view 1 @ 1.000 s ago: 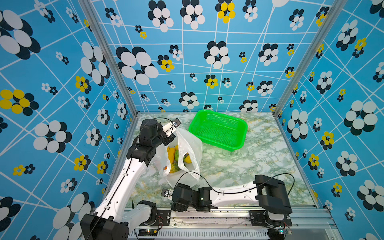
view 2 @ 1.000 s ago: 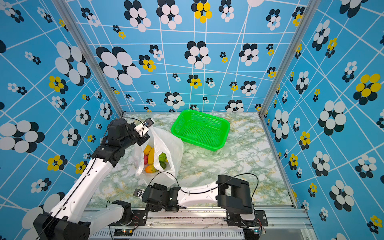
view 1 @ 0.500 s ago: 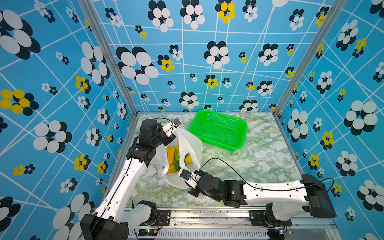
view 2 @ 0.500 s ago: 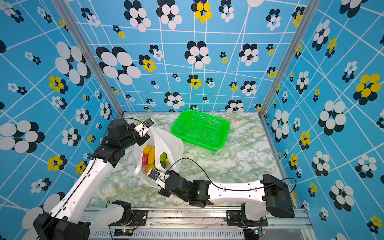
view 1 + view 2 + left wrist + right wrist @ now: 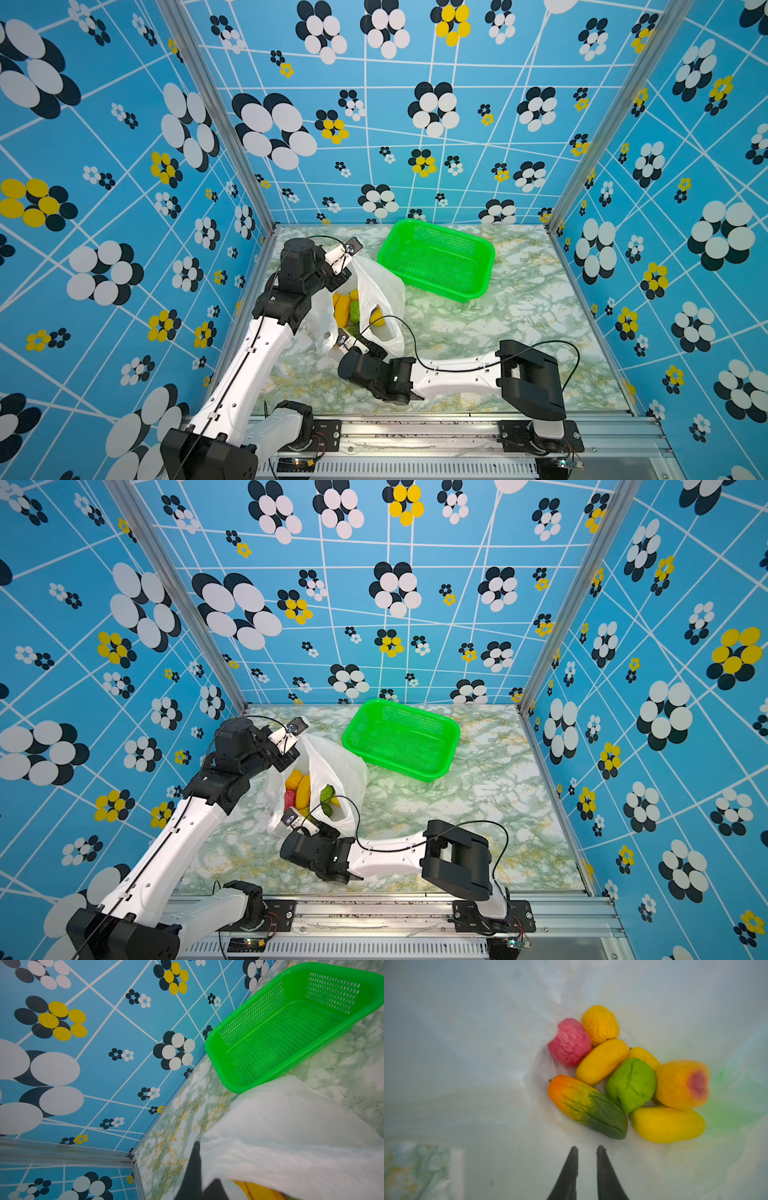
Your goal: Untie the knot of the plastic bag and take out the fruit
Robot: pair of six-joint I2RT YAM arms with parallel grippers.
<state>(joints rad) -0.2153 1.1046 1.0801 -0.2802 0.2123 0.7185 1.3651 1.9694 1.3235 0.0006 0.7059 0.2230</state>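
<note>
The white plastic bag (image 5: 384, 286) stands open on the marble table, left of centre in both top views. My left gripper (image 5: 202, 1159) is shut on the bag's far upper edge (image 5: 305, 739) and holds it up. The fruit (image 5: 344, 309) lies inside: a pink-red one (image 5: 570, 1043), a green round one (image 5: 631, 1084), a green-orange one (image 5: 587, 1107) and several yellow-orange ones (image 5: 666, 1124). My right gripper (image 5: 586, 1148) is at the bag's near opening (image 5: 338, 332), pointing in at the fruit. Its fingers stand a little apart with nothing between them. The knot is out of view.
A green mesh basket (image 5: 436, 262) sits at the back, right beside the bag, and holds nothing (image 5: 280, 1039). Patterned blue walls close in the table on three sides. The right arm's elbow (image 5: 528, 374) rests low near the front rail.
The right arm swung from the front rail to the bag's mouth, then drew its elbow back. Its fingers closed from wide to a narrow gap. The left gripper has kept still.
</note>
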